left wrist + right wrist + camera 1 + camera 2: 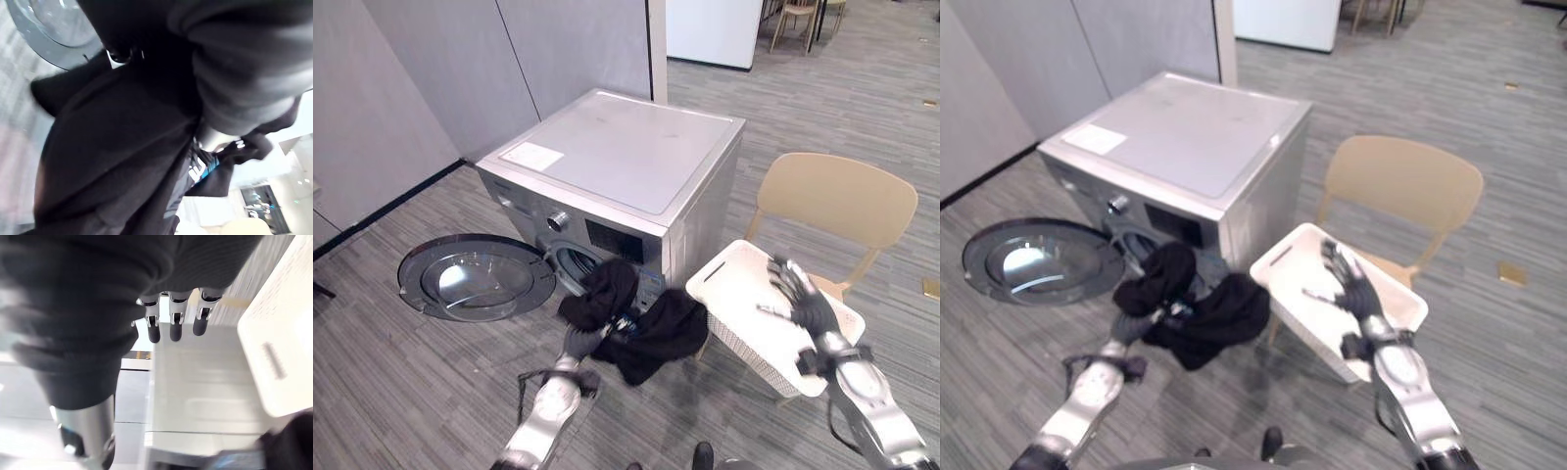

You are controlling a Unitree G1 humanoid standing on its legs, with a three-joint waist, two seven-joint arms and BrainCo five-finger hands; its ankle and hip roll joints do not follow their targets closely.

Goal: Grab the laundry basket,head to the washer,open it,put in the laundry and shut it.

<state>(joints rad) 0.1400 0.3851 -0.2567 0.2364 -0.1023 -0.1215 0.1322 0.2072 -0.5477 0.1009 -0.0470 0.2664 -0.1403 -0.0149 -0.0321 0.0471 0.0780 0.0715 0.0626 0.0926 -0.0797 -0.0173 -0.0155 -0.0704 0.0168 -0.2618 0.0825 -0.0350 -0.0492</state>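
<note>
A silver front-loading washer (617,147) stands ahead with its round door (475,277) swung wide open to the left. A bundle of black laundry (651,333) hangs at the drum opening (570,262) and sags toward the floor. My left hand (582,342) is shut on the cloth's lower left part; its wrist view shows black laundry (122,147) up close. The white laundry basket (734,284) rests tilted on a tan chair (837,196) right of the washer. My right hand (803,299) hovers over the basket, its fingers (171,325) straight and spread, holding nothing.
Grey wall panels (401,78) run behind and left of the washer. A white cabinet (710,29) and more chairs (798,12) stand far back. Striped grey carpet (411,392) lies open in front of the door and to the right.
</note>
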